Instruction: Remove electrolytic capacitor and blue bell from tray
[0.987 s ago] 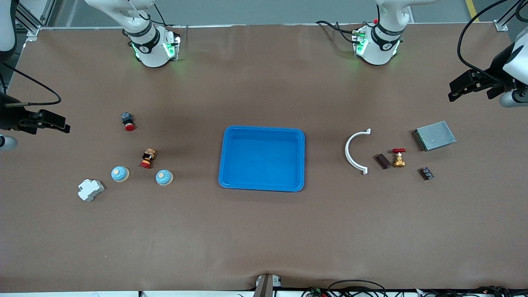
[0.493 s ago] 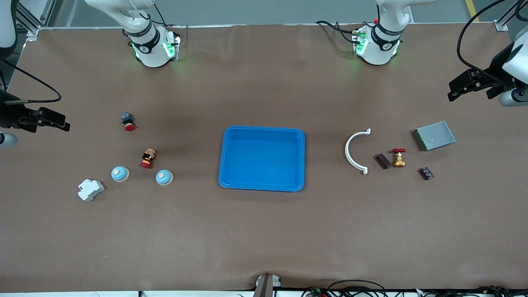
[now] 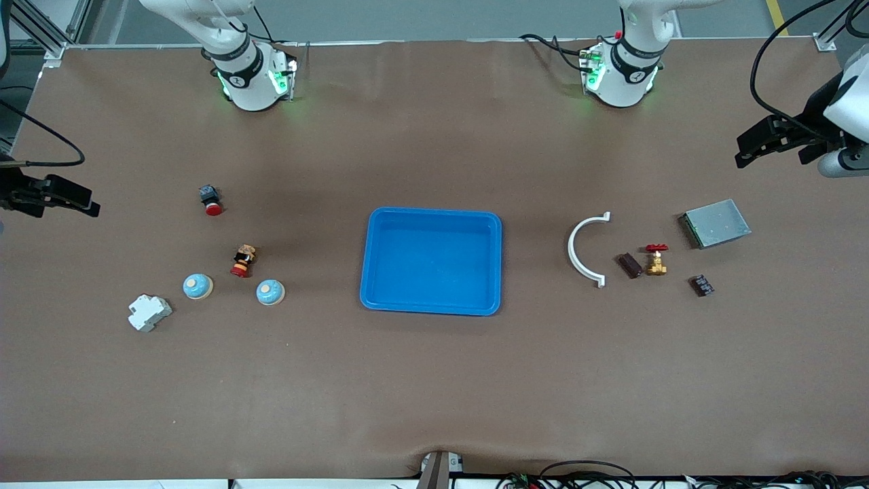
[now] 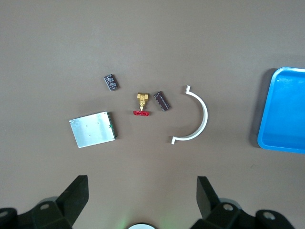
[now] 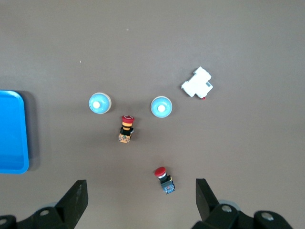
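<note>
I see both jaws spread wide, empty. Left gripper (image 4: 140, 202) hangs over the capacitor (image 3: 629, 265) end of the table; right gripper (image 5: 140, 202) over the bells' (image 3: 198, 286) end. Tray (image 3: 432, 213) between, empty.

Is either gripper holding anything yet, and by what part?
Nothing is held. The left gripper and the right gripper are both open and empty, each up over its own end of the table.
</note>
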`<state>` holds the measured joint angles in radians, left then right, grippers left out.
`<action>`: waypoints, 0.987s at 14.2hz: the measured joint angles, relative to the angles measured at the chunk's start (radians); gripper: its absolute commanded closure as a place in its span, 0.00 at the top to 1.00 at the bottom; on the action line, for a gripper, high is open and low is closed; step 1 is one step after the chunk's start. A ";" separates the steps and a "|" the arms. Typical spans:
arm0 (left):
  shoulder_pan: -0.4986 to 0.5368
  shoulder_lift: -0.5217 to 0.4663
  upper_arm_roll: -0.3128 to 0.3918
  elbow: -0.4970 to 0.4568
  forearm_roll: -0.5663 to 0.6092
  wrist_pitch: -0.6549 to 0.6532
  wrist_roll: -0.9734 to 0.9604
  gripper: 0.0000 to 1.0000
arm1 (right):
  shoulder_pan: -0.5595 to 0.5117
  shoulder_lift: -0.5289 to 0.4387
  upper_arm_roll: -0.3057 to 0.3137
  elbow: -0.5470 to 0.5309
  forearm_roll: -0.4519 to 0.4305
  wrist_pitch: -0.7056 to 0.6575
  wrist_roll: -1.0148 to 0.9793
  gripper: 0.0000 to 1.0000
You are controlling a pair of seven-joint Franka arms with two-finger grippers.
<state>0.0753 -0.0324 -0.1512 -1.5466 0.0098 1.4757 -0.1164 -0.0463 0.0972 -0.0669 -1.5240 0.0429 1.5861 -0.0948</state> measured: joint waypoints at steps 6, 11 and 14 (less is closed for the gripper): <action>0.003 0.000 0.000 0.000 0.000 0.000 0.000 1.00 | 0.000 0.000 0.001 0.016 -0.002 0.010 0.065 1.00; 0.004 0.005 0.000 0.000 0.000 0.000 0.000 1.00 | 0.000 0.000 0.000 0.021 -0.002 0.009 0.070 1.00; 0.004 0.007 0.000 0.000 0.000 0.000 0.000 1.00 | 0.000 0.000 0.000 0.023 -0.002 0.009 0.070 1.00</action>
<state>0.0791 -0.0250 -0.1512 -1.5466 0.0098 1.4757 -0.1164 -0.0463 0.0969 -0.0673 -1.5007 0.0413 1.5953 -0.0244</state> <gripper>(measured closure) 0.000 0.000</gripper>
